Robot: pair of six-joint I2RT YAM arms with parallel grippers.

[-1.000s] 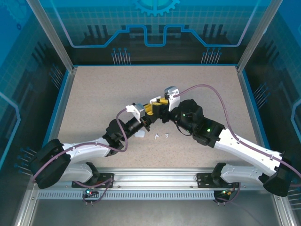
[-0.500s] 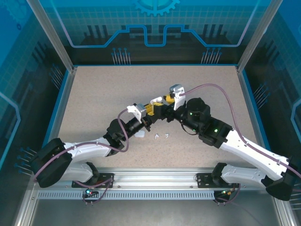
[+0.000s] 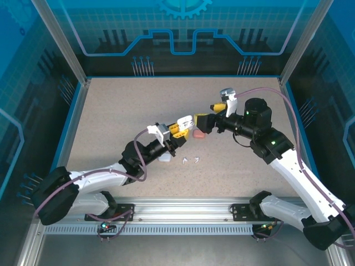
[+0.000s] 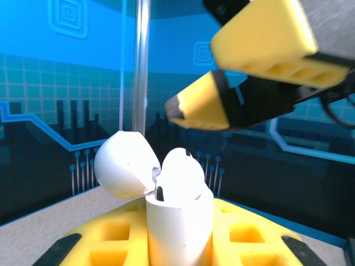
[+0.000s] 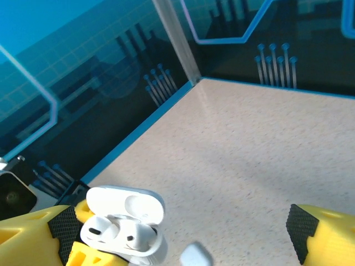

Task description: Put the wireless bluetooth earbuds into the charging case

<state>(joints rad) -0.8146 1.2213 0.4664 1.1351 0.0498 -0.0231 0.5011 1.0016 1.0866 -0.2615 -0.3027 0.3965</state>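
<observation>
at mid-table, right gripper (image 3: 206, 113) withdrawn, jaws spread, case (image 3: 187, 119) still held

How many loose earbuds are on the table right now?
2 small white plastic earbuds: left earbud, right earbud, side by side; others may be hidden.

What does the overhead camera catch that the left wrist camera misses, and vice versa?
Top view's extras: two loose earbuds, a pink case and a pale case, all lying on the table. Left wrist's extras: a close look at the lid standing open and an earbud poking up from the socket. Shared: the white case gripped in the left hand, with the right hand open close by.
</observation>
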